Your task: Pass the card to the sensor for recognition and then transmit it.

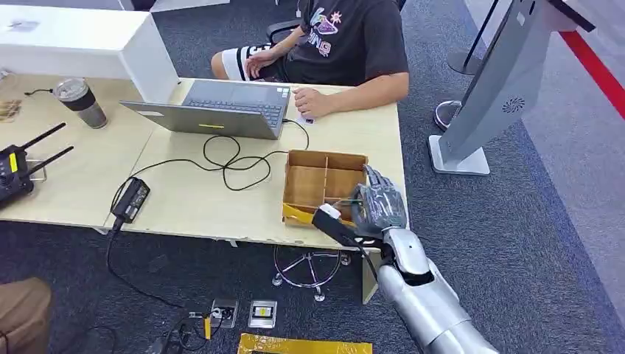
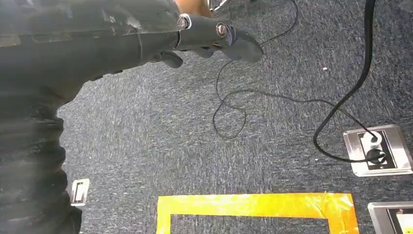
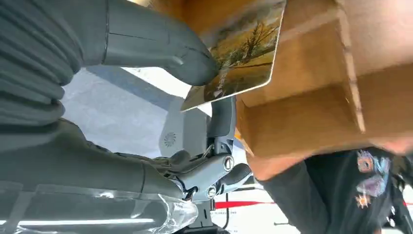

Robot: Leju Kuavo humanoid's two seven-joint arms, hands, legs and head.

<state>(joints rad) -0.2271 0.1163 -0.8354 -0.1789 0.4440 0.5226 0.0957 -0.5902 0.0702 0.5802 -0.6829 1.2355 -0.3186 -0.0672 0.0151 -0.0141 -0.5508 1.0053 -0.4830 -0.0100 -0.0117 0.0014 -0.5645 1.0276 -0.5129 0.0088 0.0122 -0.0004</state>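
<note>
Dark grey carpet [image 1: 516,243] under a pale wooden tabletop [image 1: 191,199], office setting. Right hand [image 1: 377,205] raised at the tabletop's front right corner, over the near right part of a compartmented cardboard box [image 1: 324,181]. Thumb [image 3: 156,46] and a finger clamped on a card [image 3: 241,51] with a landscape picture, tree visible on it; card held just against the box's brown wall in the right wrist view. Left hand [image 2: 214,39] hanging low over the carpet, fingers stretched out, holding nothing.

Behind the box, toward the far edge: open grey laptop [image 1: 221,109], black cable [image 1: 228,158] looping across the middle to a power brick [image 1: 131,199] at the front edge. Person in a dark printed T-shirt [image 1: 346,40] seated at the far side, one hand [image 1: 313,102] resting beside the laptop. Lidded tumbler [image 1: 81,102] and black radio unit with antennas [image 1: 18,169] toward the left end. Grey kiosk stand [image 1: 494,96] on the floor right of the tabletop. Yellow tape [image 2: 253,207] and floor sockets [image 2: 375,148] on the carpet below.
</note>
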